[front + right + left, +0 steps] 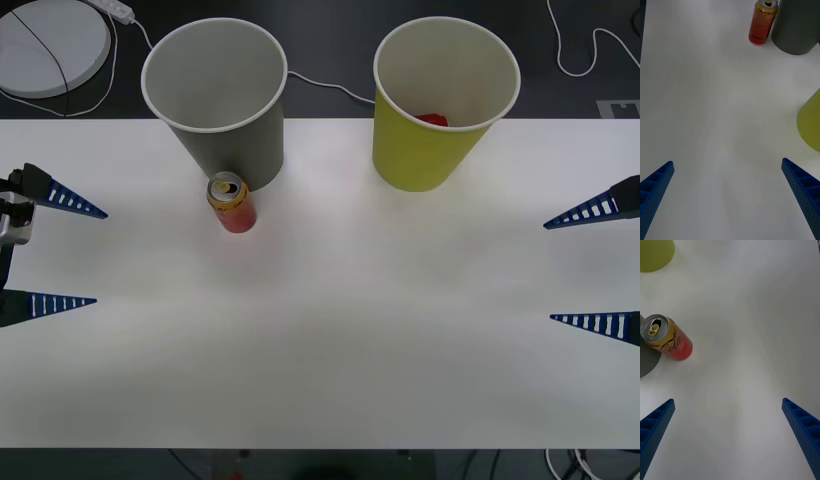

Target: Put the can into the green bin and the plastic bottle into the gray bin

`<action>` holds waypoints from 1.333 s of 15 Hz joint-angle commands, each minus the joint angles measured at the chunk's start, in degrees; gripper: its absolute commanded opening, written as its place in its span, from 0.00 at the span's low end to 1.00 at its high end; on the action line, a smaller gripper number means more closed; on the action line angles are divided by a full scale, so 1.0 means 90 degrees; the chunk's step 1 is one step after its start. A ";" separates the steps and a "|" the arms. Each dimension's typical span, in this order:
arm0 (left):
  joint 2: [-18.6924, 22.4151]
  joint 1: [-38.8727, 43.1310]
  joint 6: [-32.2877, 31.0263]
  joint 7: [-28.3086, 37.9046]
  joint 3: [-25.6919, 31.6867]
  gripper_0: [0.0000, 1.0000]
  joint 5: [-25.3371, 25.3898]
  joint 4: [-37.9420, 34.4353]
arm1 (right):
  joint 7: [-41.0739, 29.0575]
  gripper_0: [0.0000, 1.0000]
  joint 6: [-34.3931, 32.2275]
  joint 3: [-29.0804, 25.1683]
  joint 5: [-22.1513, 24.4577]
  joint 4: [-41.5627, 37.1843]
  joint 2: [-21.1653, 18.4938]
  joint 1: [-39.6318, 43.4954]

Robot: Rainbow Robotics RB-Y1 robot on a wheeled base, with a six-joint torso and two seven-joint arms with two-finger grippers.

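Just in front of the gray bin (215, 95) stands the can (231, 203), so I bring my left gripper (60, 252), fingers spread and empty, toward it, sparing the cup.
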 commanded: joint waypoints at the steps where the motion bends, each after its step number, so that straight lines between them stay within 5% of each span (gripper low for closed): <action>1: 0.0000 0.0000 0.0000 0.0000 0.0000 1.00 0.0000 0.0000 | 0.0000 1.00 0.0000 0.0000 0.0000 0.0000 0.0000 0.0000; 10: 0.0068 -0.0029 -0.0156 0.0205 -0.0205 1.00 0.0254 0.0059 | 0.0000 1.00 0.0000 0.0000 0.0000 0.0000 0.0000 0.0000; 15: 0.0176 0.0039 -0.0127 0.0361 -0.0166 1.00 0.1465 0.0918 | 0.0000 1.00 0.0000 0.0000 0.0000 0.0000 0.0000 0.0000; 20: 0.0166 0.0410 0.0166 0.0469 -0.0010 1.00 0.2061 0.1162 | 0.0000 1.00 0.0000 0.0000 0.0000 0.0000 0.0000 0.0000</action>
